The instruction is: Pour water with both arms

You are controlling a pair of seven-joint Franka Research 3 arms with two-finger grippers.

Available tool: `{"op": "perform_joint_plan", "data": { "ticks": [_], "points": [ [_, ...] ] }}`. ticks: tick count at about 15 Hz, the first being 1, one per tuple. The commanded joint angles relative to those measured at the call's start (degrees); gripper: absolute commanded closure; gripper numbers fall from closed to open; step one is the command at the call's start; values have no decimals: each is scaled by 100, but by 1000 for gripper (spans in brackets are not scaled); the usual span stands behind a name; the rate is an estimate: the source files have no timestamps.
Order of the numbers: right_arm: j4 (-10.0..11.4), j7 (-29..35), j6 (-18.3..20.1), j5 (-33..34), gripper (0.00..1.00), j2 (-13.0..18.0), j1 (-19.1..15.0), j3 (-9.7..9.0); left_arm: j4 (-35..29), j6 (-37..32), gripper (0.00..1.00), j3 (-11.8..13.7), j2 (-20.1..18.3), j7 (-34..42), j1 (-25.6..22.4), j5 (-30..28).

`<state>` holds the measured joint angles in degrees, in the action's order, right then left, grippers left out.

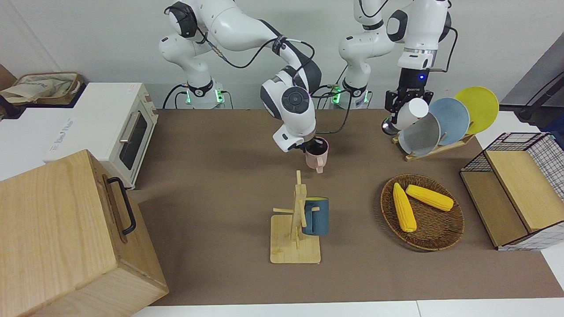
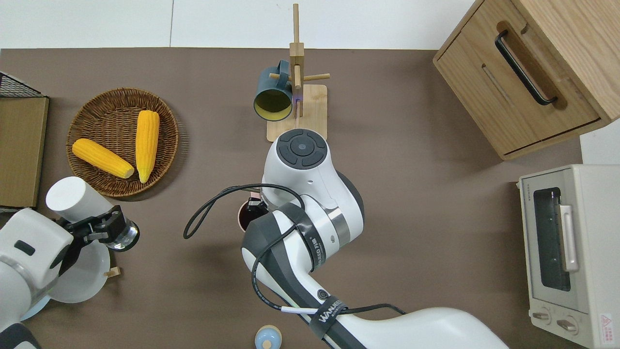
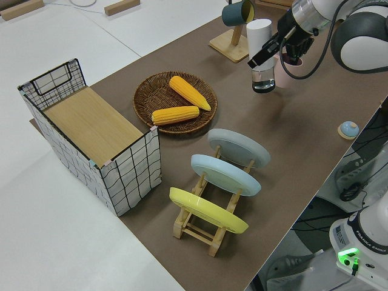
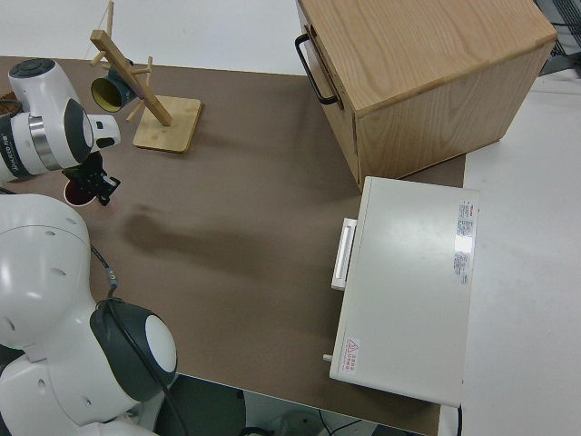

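My left gripper (image 1: 403, 110) is shut on a bottle (image 2: 72, 194) with a white upper part and a clear glass base. It holds the bottle tilted in the air over the table beside the plate rack (image 1: 434, 149). The same bottle (image 3: 262, 57) shows in the left side view. I cannot make out any water in it. My right gripper (image 1: 310, 147) is down at a pink mug (image 1: 318, 159) at mid-table, shut on its rim with one finger inside. The overhead view shows the mug's dark inside (image 2: 243, 218) under the right arm.
A wooden mug tree with a blue mug (image 1: 316, 215) stands farther from the robots than the pink mug. A wicker basket (image 1: 434, 237) holds two corn cobs. A wire crate (image 1: 546, 154), a toaster oven (image 1: 128, 132) and a wooden cabinet (image 1: 66, 237) line the table's ends.
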<state>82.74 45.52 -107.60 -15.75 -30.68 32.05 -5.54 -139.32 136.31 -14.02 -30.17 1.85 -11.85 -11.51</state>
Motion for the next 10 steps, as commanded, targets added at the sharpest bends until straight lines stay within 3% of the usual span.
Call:
{"op": "perform_joint_plan", "data": {
  "ticks": [1,5,7,8,9,10],
  "points": [
    [-100,351,-444,-174,1000,-297,179,17,-306,159,1000,49,-367,-123,174,8],
    [-100,466,-885,-165,1000,-570,320,17,-350,133,1000,49,-402,-123,174,-71],
    [-109,466,-885,-157,1000,-605,320,17,-368,89,1000,49,-419,-106,226,-71],
    [-118,466,-885,-139,740,-605,329,26,-376,89,1000,49,-419,-97,305,-71],
    [-161,458,-877,-122,567,-614,320,26,-377,98,1000,49,-411,-106,323,-71],
    [-275,466,-816,-104,157,-632,311,26,-377,98,1000,49,-402,-97,332,-71]
  ]
}}
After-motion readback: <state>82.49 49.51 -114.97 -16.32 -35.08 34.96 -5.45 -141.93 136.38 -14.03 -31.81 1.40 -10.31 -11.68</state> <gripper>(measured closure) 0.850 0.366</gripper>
